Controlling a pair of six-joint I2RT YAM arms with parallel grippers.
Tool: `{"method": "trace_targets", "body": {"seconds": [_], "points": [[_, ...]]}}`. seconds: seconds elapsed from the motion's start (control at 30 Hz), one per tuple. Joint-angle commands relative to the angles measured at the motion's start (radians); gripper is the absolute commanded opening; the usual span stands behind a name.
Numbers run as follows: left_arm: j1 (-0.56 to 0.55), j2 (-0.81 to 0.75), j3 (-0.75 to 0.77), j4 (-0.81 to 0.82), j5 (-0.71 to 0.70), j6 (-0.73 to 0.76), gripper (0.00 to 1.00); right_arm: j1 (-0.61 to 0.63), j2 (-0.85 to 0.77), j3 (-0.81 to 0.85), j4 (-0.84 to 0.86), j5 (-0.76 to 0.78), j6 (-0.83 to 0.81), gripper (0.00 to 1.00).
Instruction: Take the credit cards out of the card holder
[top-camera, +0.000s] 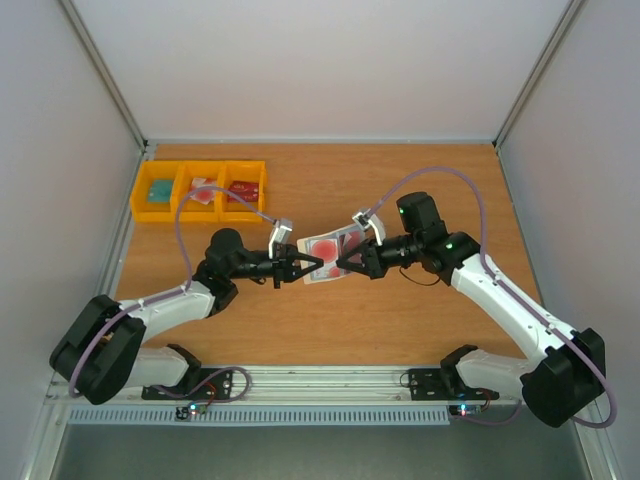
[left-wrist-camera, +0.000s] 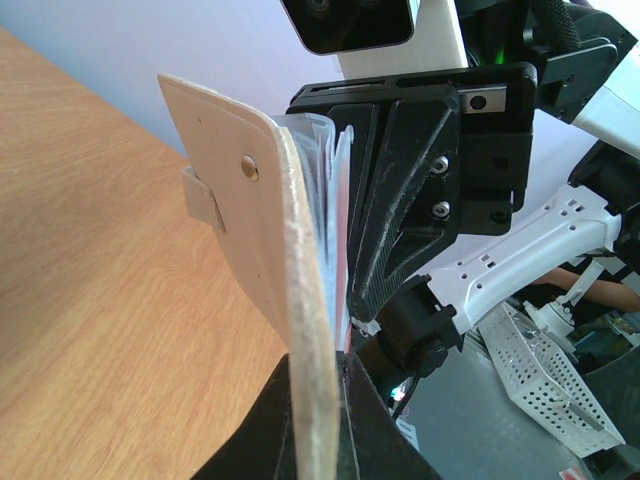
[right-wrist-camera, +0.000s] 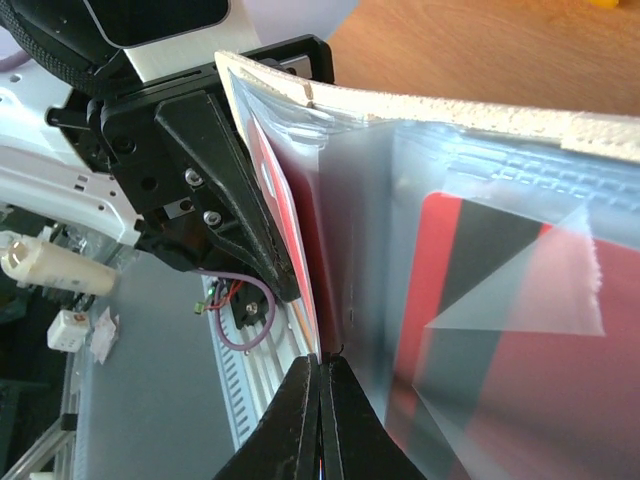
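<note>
Card pull starting.
Left claw (left-wrist-camera: 318, 372) clamps card holder (left-wrist-camera: 265, 230); right claw (right-wrist-camera: 320, 368) apparently pinches credit card (right-wrist-camera: 290, 235) edge; next: right claw opens and grips again.

Centre of frame, over the brown wooden table (top-camera: 400, 330): your two arms meet nose to nose. A small flat card holder (top-camera: 325, 246), its face whitish-pink with red round marks, sits between them. Your left gripper (top-camera: 297, 268) pinches its lower-left edge. Your right gripper (top-camera: 347, 262) is closed at its right edge. Three yellow plastic bins (top-camera: 200, 213) sit upper left, side by side.
</note>
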Motion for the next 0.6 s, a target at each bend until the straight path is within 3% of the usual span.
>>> {"method": "trace_targets", "body": {"seconds": [0.0,0.13,0.23,0.33,0.57], "points": [[-0.010,-0.009,-0.001,0.077,-0.023,0.039,0.01,0.002,-0.009,0.000,0.077,-0.079,0.018,0.01],[-0.011,-0.005,-0.002,0.083,-0.019,0.037,0.00,-0.010,0.006,0.004,0.108,-0.094,0.031,0.01],[-0.020,0.011,0.002,0.109,-0.016,0.034,0.00,-0.008,0.041,0.014,0.159,-0.132,0.065,0.11],[-0.024,0.019,0.009,0.109,-0.010,0.043,0.00,-0.008,0.050,0.005,0.210,-0.164,0.082,0.12],[-0.024,0.013,0.009,0.071,-0.029,0.032,0.00,-0.010,-0.014,-0.031,0.225,-0.198,0.074,0.01]]}}
